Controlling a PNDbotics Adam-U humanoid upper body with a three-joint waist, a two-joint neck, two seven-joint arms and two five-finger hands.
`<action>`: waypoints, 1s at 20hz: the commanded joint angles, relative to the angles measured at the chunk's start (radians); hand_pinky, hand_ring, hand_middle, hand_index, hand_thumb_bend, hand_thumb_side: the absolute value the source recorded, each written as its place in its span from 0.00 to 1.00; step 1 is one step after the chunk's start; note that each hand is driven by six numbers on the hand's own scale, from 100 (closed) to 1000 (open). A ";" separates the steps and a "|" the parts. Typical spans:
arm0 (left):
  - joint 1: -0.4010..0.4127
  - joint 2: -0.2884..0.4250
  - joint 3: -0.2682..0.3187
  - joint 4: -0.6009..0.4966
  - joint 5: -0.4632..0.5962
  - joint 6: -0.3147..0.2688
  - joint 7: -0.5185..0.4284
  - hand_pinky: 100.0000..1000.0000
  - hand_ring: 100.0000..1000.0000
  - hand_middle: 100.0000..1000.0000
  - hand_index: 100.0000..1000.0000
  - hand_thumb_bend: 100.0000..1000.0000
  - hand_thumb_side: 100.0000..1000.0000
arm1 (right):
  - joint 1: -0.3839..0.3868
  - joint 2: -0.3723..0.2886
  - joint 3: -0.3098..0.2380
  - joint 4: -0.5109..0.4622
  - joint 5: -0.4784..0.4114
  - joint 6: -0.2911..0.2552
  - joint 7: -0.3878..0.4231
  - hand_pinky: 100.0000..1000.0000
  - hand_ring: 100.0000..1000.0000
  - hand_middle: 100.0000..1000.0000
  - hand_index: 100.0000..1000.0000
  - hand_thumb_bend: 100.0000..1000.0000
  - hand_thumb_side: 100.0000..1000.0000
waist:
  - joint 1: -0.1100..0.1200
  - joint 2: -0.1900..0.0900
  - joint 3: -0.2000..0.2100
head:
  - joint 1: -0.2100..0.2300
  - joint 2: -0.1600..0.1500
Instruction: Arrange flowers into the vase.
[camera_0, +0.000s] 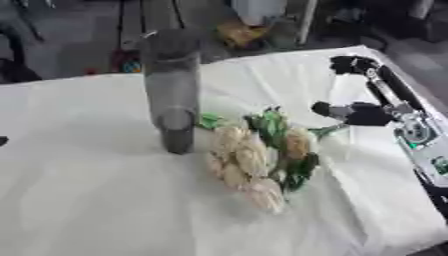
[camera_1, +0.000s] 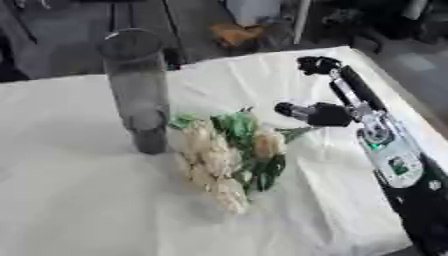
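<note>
**Right hand open beside the flowers, vase standing empty**

The right hand (camera_1: 325, 107) reaches in from the right side of the table, its black fingers spread wide and holding nothing. One finger (camera_1: 317, 65) points up and away toward the far edge of the table, while the thumb (camera_1: 293, 110) stretches leftward toward the flowers. The thumb tip hovers well above the table, short of the green stem ends of the bunch; it does not touch them. The silver and black forearm (camera_1: 392, 155) runs back toward the lower right corner.

The flowers (camera_0: 249, 160) lie flat on the table as one bunch, cream blooms toward the near side and green leaves (camera_0: 271, 122) toward the far side and the right. They lie just right of the vase, close to its base.

The vase (camera_0: 172, 90) is a tall, clear grey cylinder standing upright, left of the flowers and well apart from the hand. No stems show inside it.

A white cloth (camera_0: 96, 200) covers the table (camera_1: 376, 65), wrinkled around the flowers.

Only a dark tip of the left hand shows, at the left edge of the left eye view.
</note>
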 joint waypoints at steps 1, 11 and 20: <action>-0.009 0.026 0.006 -0.011 -0.004 -0.001 -0.004 0.77 1.00 0.87 0.86 0.78 1.00 | -0.005 -0.044 -0.014 -0.022 -0.006 -0.006 0.001 0.86 0.77 0.73 0.88 0.79 0.56 | -0.002 -0.013 0.000 | -0.012 -0.015; -0.009 0.027 0.006 -0.010 -0.003 -0.001 -0.006 0.77 1.00 0.88 0.86 0.78 1.00 | 0.001 -0.057 -0.015 -0.017 -0.013 -0.022 0.013 0.86 0.77 0.73 0.88 0.79 0.54 | -0.003 -0.013 0.002 | -0.006 -0.019; -0.007 0.029 0.006 -0.007 -0.003 -0.001 -0.011 0.77 1.00 0.88 0.86 0.78 1.00 | 0.007 -0.099 -0.001 0.019 -0.011 -0.056 0.112 0.87 0.78 0.73 0.88 0.80 0.45 | -0.005 -0.013 0.004 | 0.005 -0.007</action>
